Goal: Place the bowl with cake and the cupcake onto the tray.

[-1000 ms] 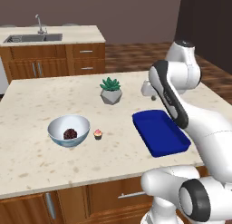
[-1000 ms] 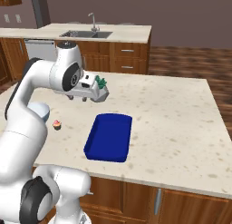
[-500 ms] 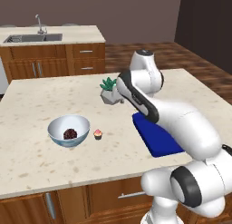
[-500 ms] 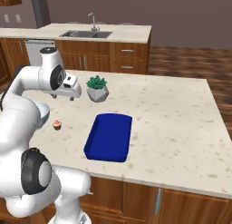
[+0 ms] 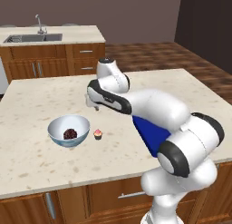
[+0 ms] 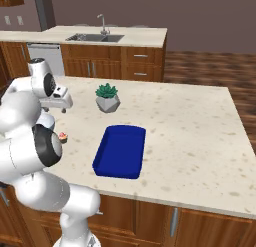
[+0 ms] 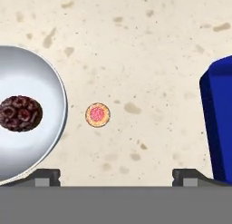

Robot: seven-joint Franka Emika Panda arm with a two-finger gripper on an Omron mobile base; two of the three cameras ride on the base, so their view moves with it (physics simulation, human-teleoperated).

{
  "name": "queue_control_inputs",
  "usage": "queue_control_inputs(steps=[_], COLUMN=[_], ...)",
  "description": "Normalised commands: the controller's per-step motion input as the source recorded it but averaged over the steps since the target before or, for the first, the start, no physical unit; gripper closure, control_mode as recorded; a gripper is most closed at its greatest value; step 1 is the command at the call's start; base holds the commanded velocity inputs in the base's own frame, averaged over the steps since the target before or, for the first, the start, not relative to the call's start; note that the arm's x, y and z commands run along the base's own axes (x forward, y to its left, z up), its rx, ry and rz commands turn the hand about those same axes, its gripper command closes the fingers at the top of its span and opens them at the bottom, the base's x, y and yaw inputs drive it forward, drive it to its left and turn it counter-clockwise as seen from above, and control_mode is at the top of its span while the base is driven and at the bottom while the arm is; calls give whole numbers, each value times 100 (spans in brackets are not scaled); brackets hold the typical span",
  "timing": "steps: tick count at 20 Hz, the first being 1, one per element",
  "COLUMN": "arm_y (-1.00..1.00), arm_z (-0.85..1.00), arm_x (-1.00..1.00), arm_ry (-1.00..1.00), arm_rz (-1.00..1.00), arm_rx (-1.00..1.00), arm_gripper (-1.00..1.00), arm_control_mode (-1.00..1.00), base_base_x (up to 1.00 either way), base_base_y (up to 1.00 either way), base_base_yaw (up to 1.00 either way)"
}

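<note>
Cupcake (image 5: 97,134), tiny with pink frosting and a brown-orange wrapper, sits on the speckled beige stone surface (image 5: 41,94) below and just ahead of the gripper (image 5: 92,104) in the left base view. The wide round pale blue-white glossy bowl (image 5: 68,130) with its dark brown-red cake piece stands just beside the cupcake, on the side away from the arm. A corner of the flat rectangular deep blue tray (image 5: 152,133) peeks out from under the white forearm, on the gripper's other side.

From the right base view, the gripper (image 6: 63,105) hangs above the surface; the cupcake (image 6: 63,137) lies below it, the tray (image 6: 120,151) off to one side, and a grey faceted plant pot (image 6: 108,102) stands beyond the tray.

Looking along the hand, the two fingertips (image 7: 45,176) stand wide apart with nothing between them, so the gripper is released. The cupcake (image 7: 97,114) lies between bowl (image 7: 41,87) and tray (image 7: 219,123), touching neither.

Nothing is on the tray yet; both placements remain, and the cupcake looks like the nearer pick.
</note>
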Motion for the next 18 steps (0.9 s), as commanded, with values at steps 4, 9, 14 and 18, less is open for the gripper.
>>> queue_control_inputs(steps=[4,9,14,18], arm_y=[64,54,17,35], arm_z=[-39,-47,-25,-39], arm_x=[42,53,53,34], arm_ry=[23,15,-4,-3], arm_rz=[3,4,1,-1], arm_rx=[-6,-3,0,0], arm_gripper=[-100,-100,-100,-100], arm_control_mode=[-100,-100,-100,-100], base_base_x=[0,0,0,0], base_base_y=[0,0,0,0], base_base_yaw=[0,0,0,0])
